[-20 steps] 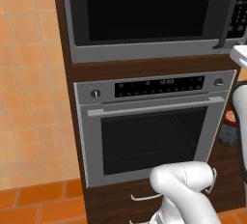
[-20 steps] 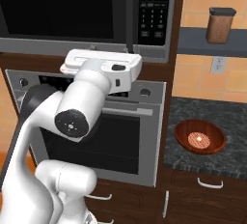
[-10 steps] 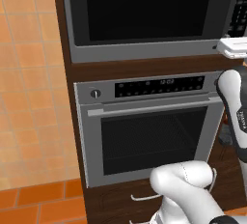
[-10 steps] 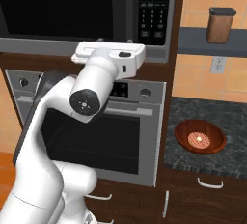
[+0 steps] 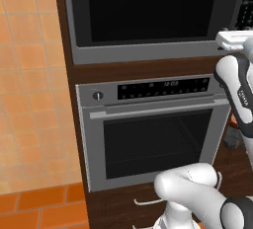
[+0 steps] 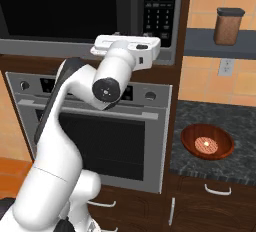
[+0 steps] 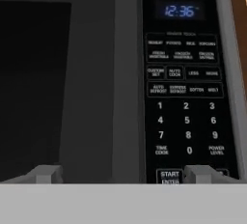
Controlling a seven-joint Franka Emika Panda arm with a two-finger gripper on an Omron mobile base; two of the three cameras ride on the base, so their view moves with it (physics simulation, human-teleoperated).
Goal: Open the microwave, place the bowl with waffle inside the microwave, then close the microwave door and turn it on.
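Note:
The microwave (image 5: 148, 16) is built in above the silver oven, and its black glass door (image 6: 60, 6) is closed. In the hand view the door's black vertical bar handle (image 7: 126, 73) runs up the middle, with the dark button panel (image 7: 185, 97) to its right showing 12:36. My gripper (image 7: 124, 175) is open; its fingertips (image 7: 46, 174) stand either side of the handle line, short of it. From the base, the hand (image 6: 127, 46) is level with the microwave's lower rim. The brown bowl with waffle (image 6: 207, 142) sits on the counter to the right.
The silver oven (image 5: 153, 134) with horizontal handle and knobs is below the microwave. A dark granite counter (image 6: 200, 168) carries the bowl, with drawers under it. A brown jar (image 6: 227, 26) stands on a shelf at upper right. Orange tiled wall (image 5: 29, 99) lies left of the cabinet.
The arm has lifted and swung the hand up and right, from in front of the oven's top to the microwave's lower rim. The door stays closed and the bowl has not moved.

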